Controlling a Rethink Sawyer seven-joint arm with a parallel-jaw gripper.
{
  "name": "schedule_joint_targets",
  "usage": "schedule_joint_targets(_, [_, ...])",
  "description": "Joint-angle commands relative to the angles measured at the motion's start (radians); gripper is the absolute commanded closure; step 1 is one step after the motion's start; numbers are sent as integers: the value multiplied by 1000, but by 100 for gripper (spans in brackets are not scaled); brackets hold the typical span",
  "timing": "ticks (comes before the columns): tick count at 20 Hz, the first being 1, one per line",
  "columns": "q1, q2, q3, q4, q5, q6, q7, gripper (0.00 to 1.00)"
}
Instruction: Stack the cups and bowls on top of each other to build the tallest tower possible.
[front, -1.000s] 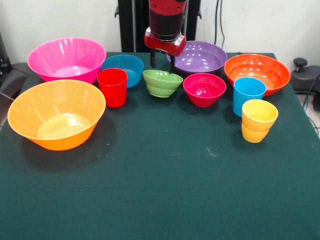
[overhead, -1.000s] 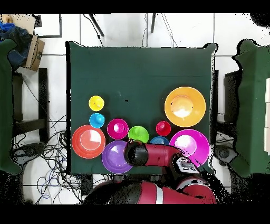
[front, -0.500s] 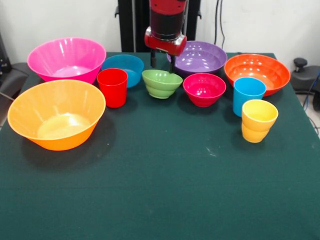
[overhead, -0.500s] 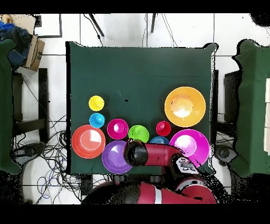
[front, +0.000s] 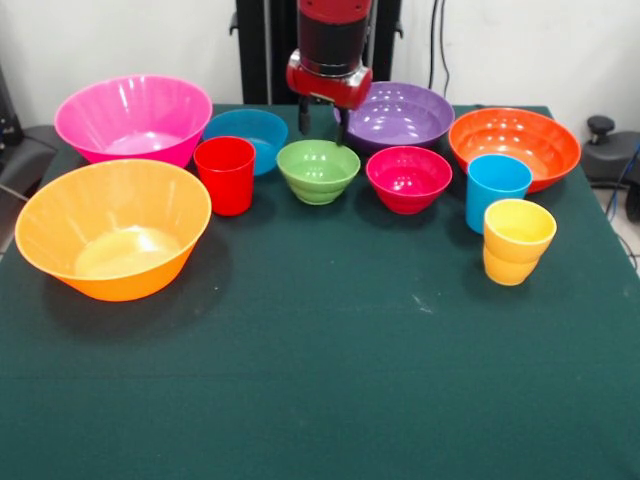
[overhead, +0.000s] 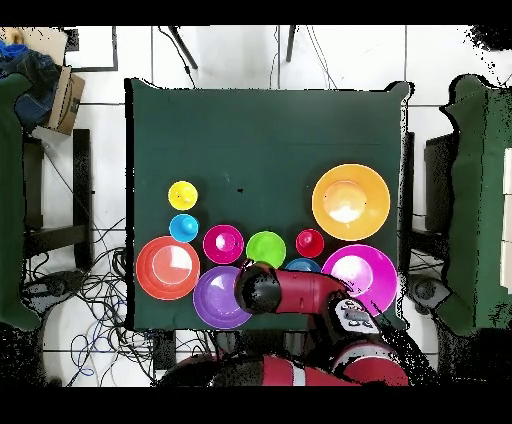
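My gripper (front: 322, 128) hangs open just above the far rim of the small green bowl (front: 318, 170), which sits level on the table with nothing between the fingers. To its left stand the red cup (front: 225, 175) and the small blue bowl (front: 250, 135). On its right is the crimson-pink bowl (front: 408, 178), with the purple bowl (front: 405, 115) behind. The orange bowl (front: 514, 145), sky-blue cup (front: 496, 190) and yellow cup (front: 518, 240) stand at the right. The pink bowl (front: 133, 115) and yellow-orange bowl (front: 112, 228) are at the left. In the overhead view the arm (overhead: 290, 292) hides the gripper beside the green bowl (overhead: 266, 248).
The dark green table (front: 330, 380) stretches toward the camera. In the overhead view, other green-covered tables stand at both sides and a cardboard box (overhead: 66, 98) lies on the floor at the upper left.
The green bowl was tilted with its far rim between my fingers; now it sits level on the table, and my gripper has risen slightly off it.
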Motion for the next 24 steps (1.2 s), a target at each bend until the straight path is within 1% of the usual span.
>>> schedule_joint_targets(1, [27,-24,54,2,46,90,92,0])
schedule_joint_targets(2, [24,-30,57,2,46,105,85,0])
schedule_joint_targets(13, [6,-20,68,-26,39,125,67,0])
schedule_joint_targets(24, [11,25,57,-53,25,79,75,0])
